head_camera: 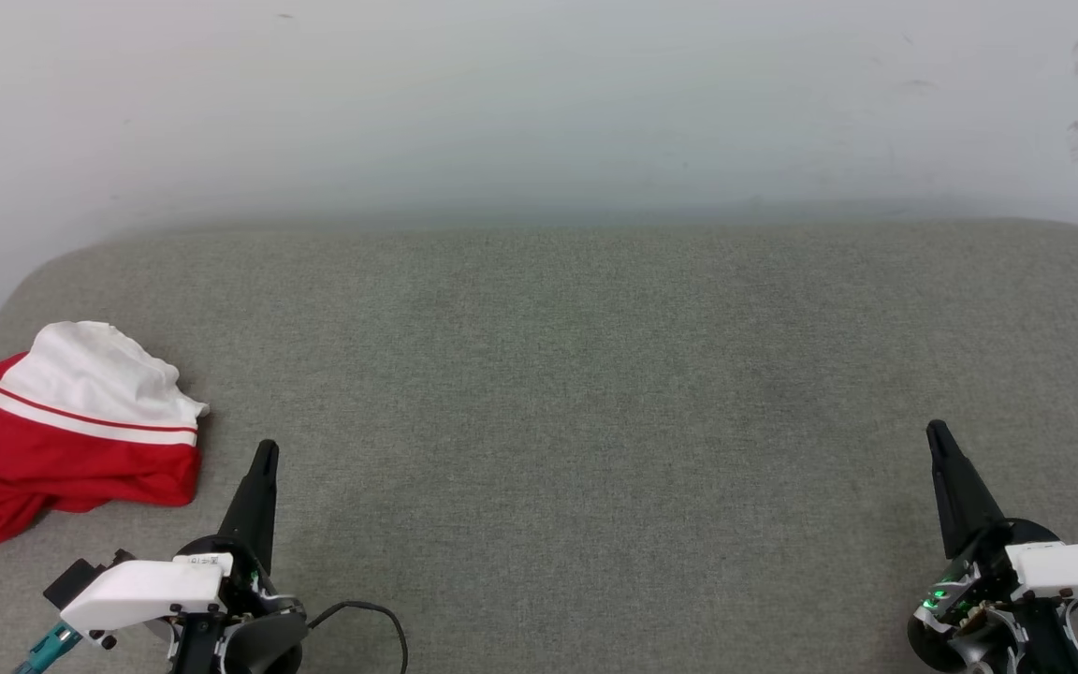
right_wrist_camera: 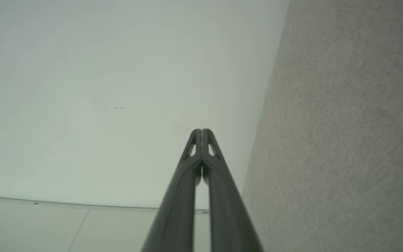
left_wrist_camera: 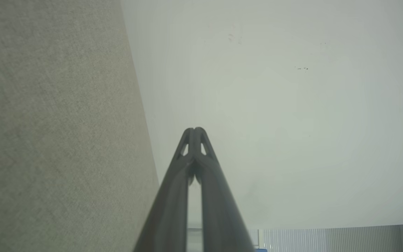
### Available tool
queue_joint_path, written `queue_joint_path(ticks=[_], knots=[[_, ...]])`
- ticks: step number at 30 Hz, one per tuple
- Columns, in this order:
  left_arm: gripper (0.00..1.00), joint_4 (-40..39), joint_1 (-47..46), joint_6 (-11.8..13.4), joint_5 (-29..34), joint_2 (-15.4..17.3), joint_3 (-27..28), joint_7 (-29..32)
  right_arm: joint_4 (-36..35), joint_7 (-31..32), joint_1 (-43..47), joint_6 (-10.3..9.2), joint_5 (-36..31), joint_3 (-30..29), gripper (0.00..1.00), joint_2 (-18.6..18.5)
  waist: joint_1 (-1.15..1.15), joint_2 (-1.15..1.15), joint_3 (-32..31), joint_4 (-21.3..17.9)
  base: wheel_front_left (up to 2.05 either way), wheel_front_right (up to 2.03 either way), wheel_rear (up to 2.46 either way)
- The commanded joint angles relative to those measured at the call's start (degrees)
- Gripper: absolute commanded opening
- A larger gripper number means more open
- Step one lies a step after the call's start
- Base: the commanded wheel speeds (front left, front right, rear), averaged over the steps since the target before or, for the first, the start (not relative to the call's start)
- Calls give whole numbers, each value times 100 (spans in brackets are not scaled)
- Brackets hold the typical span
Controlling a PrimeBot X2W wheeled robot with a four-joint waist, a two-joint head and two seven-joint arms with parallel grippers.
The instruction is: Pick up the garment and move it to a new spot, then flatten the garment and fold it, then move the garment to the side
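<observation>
Garment (head_camera: 80,440): lying loosely rumpled at the bench's (head_camera: 576,393) left edge, white sleeve uppermost, red body running off the head view's left border. Left hand (head_camera: 265,456): pinched fully closed, gripping nothing, just beside the garment. Right hand (head_camera: 936,435): likewise closed and unladen, near the right edge. Between them, broad open grey cloth up to the rounded far edge below the wall (head_camera: 539,103)

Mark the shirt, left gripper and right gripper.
shirt (head_camera: 80,463), head view, red body below the stripe.
left gripper (head_camera: 265,449), head view, tips of shut fingers.
right gripper (head_camera: 935,430), head view, tips of shut fingers.
</observation>
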Motion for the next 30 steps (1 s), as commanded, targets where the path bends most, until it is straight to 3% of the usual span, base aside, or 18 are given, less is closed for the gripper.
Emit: queue_joint_path(ticks=[1,20,26,30], knots=[[100,0,0,0,0,0,-1,-1,0,0,0,0,-1,1,100,0,0,0,0,0,0,0,0],[100,78,294,3,216,-17,-140,-402,175,-401,163,-1,-602,111,100,5,0,0,9,-16,0,0,0],[100,29,341,1,587,-16,-3,-555,151,-554,148,-1,-1093,57,100,5,0,0,5,-19,0,0,0],[100,-86,373,0,1002,-14,136,-699,-37,-698,115,-1,-1819,-1,100,4,0,0,1,-22,0,0,0]])
